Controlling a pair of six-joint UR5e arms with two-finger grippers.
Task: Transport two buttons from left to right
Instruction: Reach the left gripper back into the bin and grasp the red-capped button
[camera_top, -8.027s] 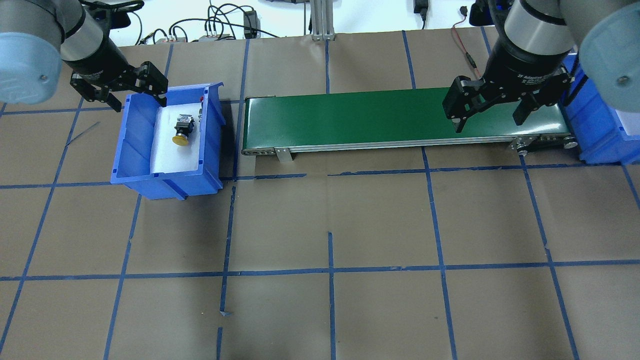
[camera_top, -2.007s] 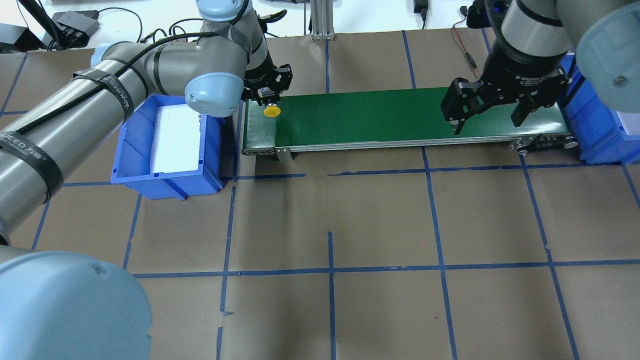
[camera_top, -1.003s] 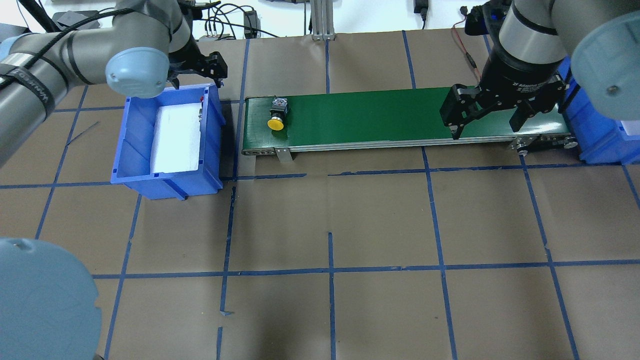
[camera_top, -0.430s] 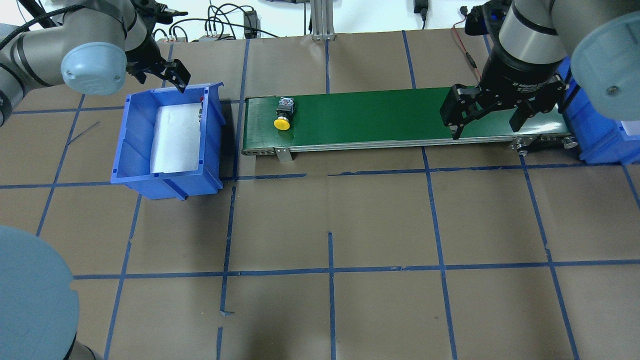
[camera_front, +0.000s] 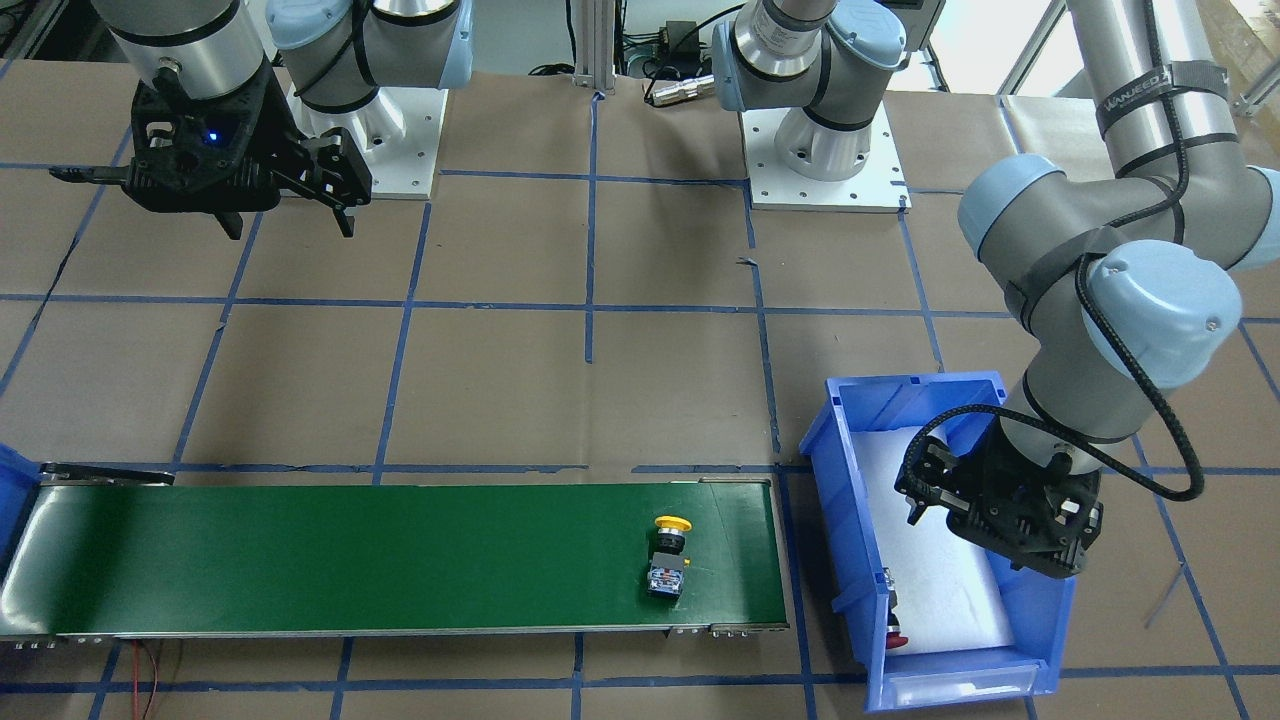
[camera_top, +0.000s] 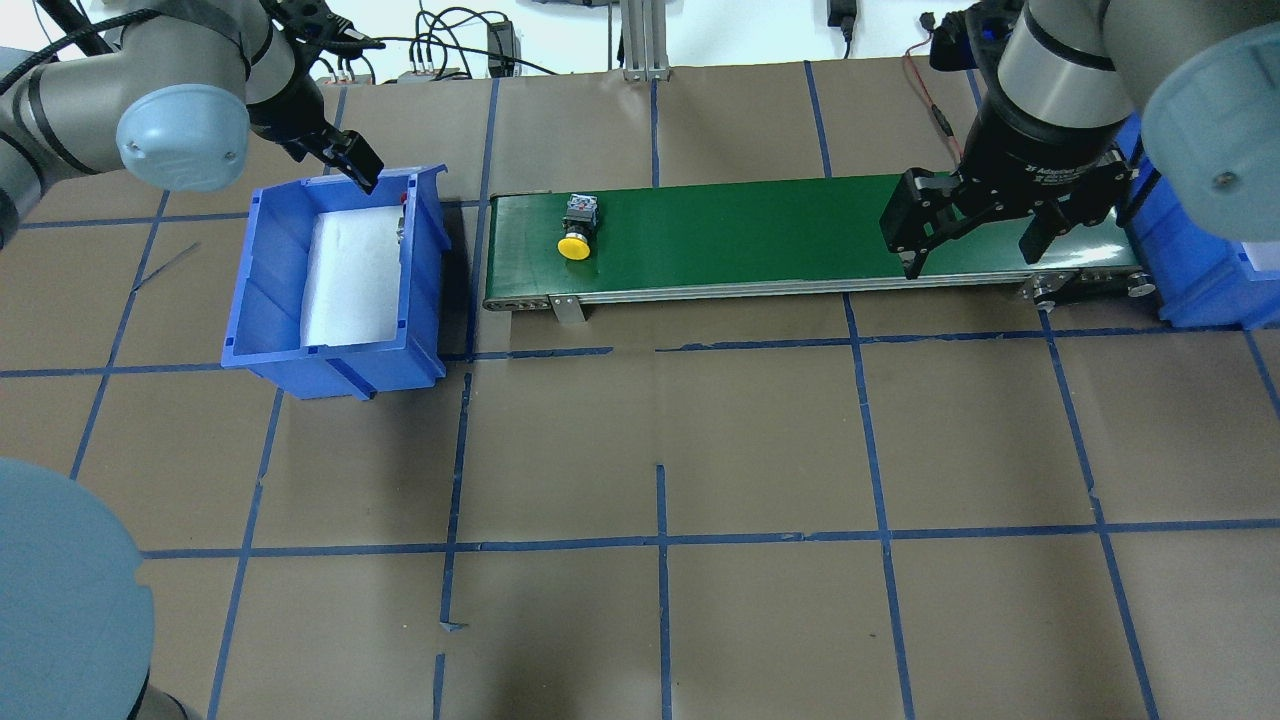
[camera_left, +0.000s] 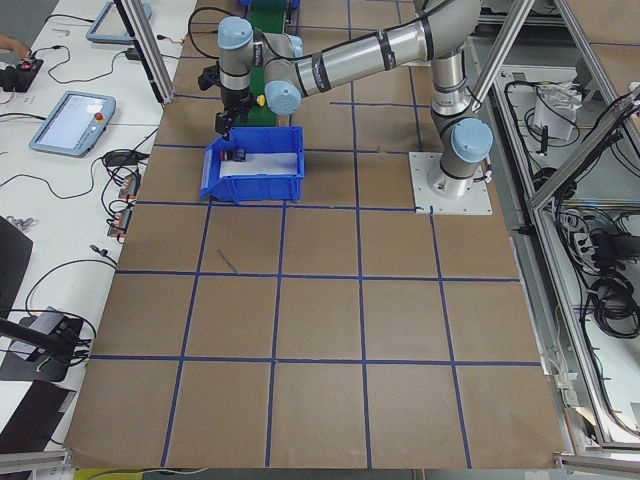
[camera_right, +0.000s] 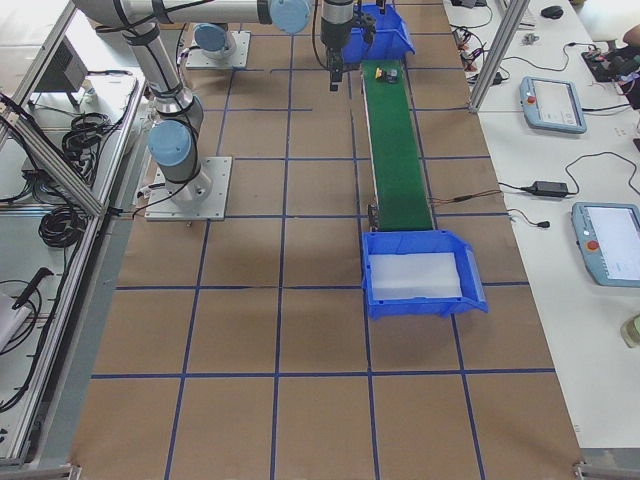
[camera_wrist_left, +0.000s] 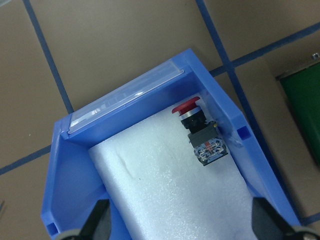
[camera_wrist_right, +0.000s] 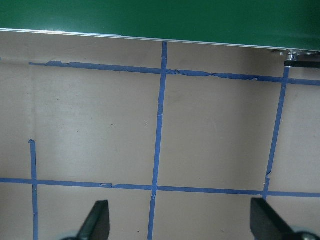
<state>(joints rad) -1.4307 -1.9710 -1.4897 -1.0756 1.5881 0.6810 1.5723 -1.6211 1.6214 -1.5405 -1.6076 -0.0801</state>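
The red-capped push-button switch with grey contact block (camera_wrist_left: 201, 134) lies on its side against the wall of the blue plastic bin (camera_wrist_left: 221, 96), ahead of our wide-open, empty left gripper (camera_wrist_left: 180, 212), cap pointing away from us.

Two push buttons: a yellow button (camera_top: 577, 229) near the belt's left end and a red button (camera_wrist_left: 200, 132) in a bin corner. Two blue bins: left bin (camera_top: 335, 360), right bin (camera_right: 425, 305). One green conveyor belt (camera_top: 750, 235). Two robot arms: left arm (camera_top: 180, 70), right arm (camera_top: 1060, 70).
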